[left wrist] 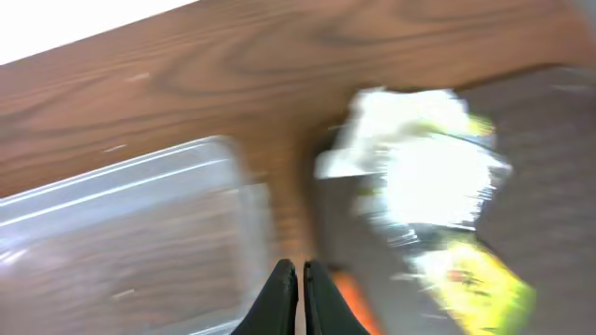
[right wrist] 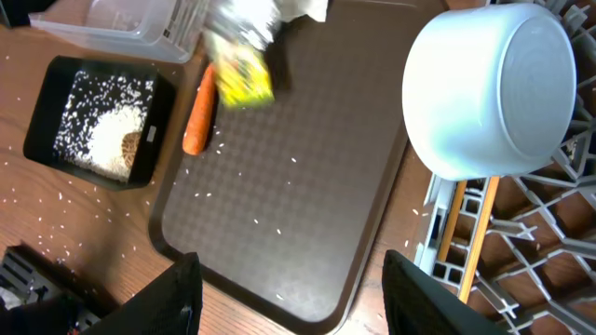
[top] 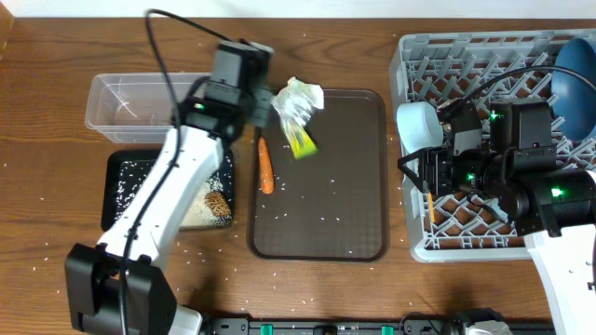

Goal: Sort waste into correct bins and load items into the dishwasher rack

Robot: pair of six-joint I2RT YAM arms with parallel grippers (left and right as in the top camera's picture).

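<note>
A crumpled white tissue and silver foil (top: pixel 298 100) lie with a yellow-green wrapper (top: pixel 303 144) at the brown tray's far left; they also show blurred in the left wrist view (left wrist: pixel 419 163). An orange carrot (top: pixel 265 166) lies beside them. My left gripper (left wrist: pixel 300 288) is shut and empty, between the clear tub (top: pixel 140 102) and this waste. The black tray (top: pixel 121 186) holds rice and a brown lump (top: pixel 216 205). The grey rack (top: pixel 484 237) holds an upturned white bowl (right wrist: pixel 489 88), chopsticks (right wrist: pixel 475 233) and a dark-blue plate (top: pixel 575 70). My right gripper (right wrist: pixel 303 298) is open and empty. The small light-blue bowl and the cup are out of view.
The brown serving tray (top: pixel 326 214) lies mid-table with a few rice grains on it. Loose rice is scattered on the wooden table around the black tray. My right arm hangs over the rack's left edge.
</note>
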